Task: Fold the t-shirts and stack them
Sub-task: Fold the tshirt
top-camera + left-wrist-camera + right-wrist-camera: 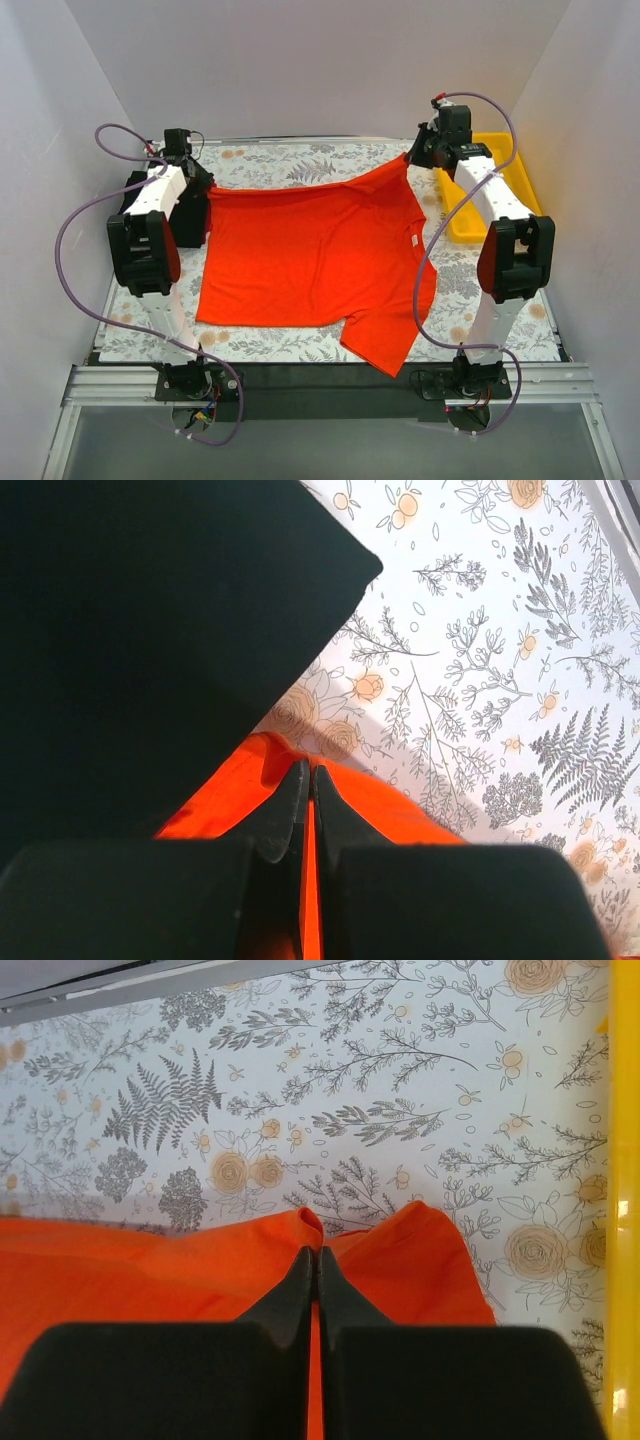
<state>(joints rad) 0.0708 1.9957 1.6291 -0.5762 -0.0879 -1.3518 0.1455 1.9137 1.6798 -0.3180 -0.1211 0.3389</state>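
Note:
The bright orange-red t-shirt (310, 255) lies spread over the flowered table, its white neck label (410, 240) to the right and one sleeve hanging over the near edge. My left gripper (207, 188) is shut on its far left corner; in the left wrist view the jaws (308, 770) pinch orange cloth (400, 810). My right gripper (408, 158) is shut on the far right corner, lifted a little; in the right wrist view the jaws (318, 1252) pinch a fold of the cloth (150, 1260). A black folded t-shirt (150, 630) lies beside the left gripper. No dark red shirt shows.
A yellow plastic tray (500, 190) stands at the back right beside the right arm, and its rim shows in the right wrist view (625, 1160). White walls close the table on three sides. The flowered tablecloth (300, 160) shows beyond the shirt.

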